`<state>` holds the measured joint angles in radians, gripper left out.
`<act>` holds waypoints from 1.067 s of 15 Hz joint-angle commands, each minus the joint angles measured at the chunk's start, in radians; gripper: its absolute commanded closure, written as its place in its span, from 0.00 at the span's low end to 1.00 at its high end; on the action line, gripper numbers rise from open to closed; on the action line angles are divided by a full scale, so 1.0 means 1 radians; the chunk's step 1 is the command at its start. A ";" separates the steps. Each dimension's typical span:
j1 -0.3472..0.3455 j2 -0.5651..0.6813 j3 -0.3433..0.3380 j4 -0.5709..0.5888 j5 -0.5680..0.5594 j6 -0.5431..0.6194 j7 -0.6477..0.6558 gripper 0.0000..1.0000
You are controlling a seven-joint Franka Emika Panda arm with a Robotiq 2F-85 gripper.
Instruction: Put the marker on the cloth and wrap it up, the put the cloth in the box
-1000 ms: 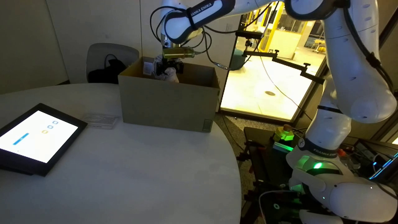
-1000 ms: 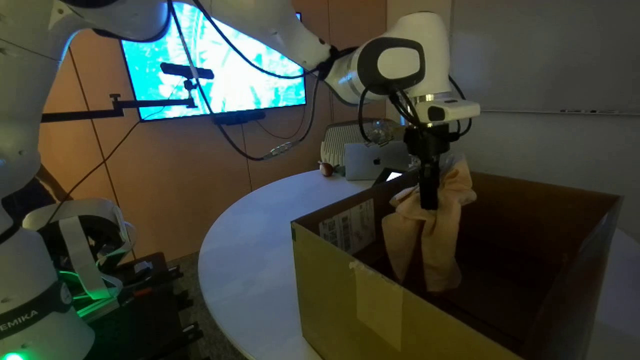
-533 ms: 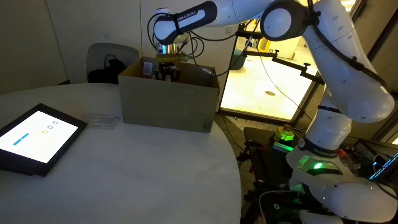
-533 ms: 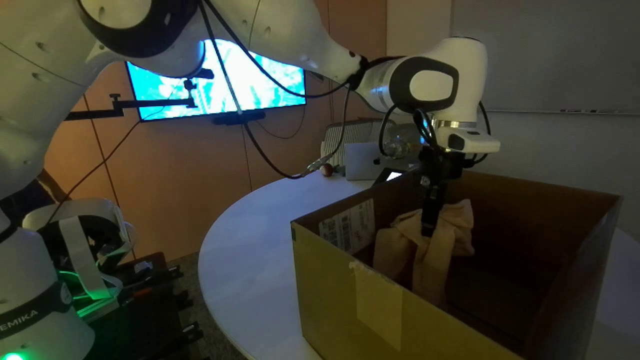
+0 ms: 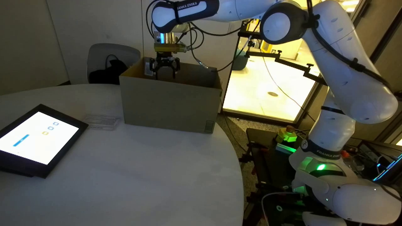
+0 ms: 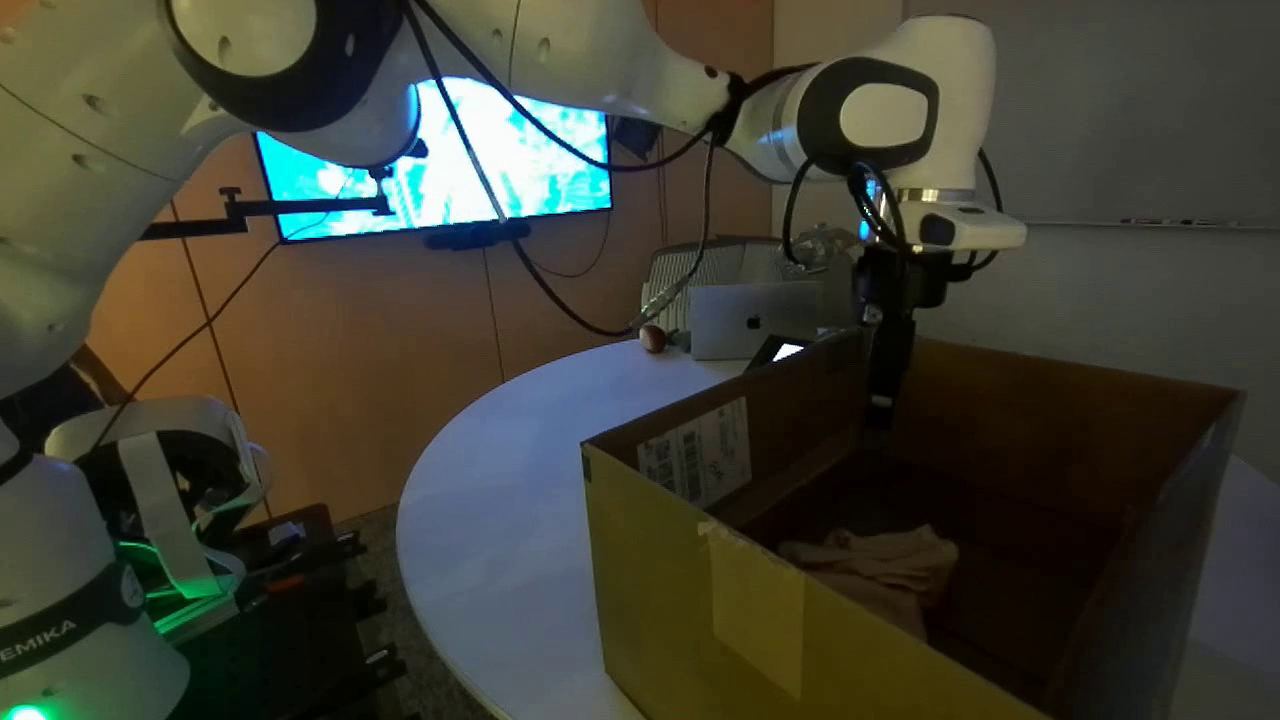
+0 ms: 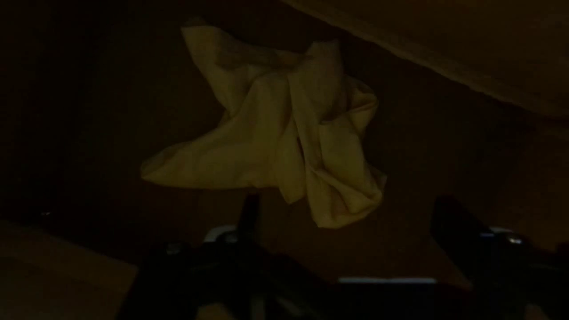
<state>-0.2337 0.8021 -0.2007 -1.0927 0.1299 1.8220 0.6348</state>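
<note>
On the worktop [image 6: 500, 480], inside the box [image 6: 660, 600], released the cloth [image 7: 264, 138], lying crumpled at the bottom, and raised the gripper [image 5: 165, 77], spread wide and empty. Probably completed the last step; could not see the marker.

cloth [image 6: 890, 572] inside box [image 5: 169, 106], box and tablet [image 5: 42, 138] on table [image 5: 141, 179]

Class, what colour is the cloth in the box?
Pinkish beige; the cloth shows this best in an exterior view; the wrist view is dark.
</note>
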 commanded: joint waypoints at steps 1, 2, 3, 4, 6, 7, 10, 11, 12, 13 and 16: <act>0.048 -0.073 -0.005 -0.017 -0.042 -0.008 -0.014 0.00; 0.064 -0.098 -0.009 -0.033 -0.056 -0.002 -0.012 0.00; 0.085 -0.134 -0.013 -0.060 -0.078 0.007 -0.012 0.00; 0.107 -0.176 -0.016 -0.095 -0.100 0.018 -0.010 0.00; 0.148 -0.265 -0.012 -0.163 -0.143 0.020 -0.021 0.00; 0.174 -0.314 -0.009 -0.211 -0.173 0.017 -0.031 0.00; 0.233 -0.456 0.018 -0.337 -0.223 0.006 -0.103 0.00; 0.254 -0.502 0.024 -0.377 -0.238 -0.011 -0.121 0.00; 0.257 -0.547 0.048 -0.407 -0.246 -0.041 -0.146 0.00; 0.272 -0.594 0.062 -0.453 -0.254 -0.056 -0.157 0.00; 0.282 -0.737 0.114 -0.559 -0.243 -0.149 -0.219 0.00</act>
<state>0.0409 0.2388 -0.1271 -1.4929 -0.1024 1.7268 0.4816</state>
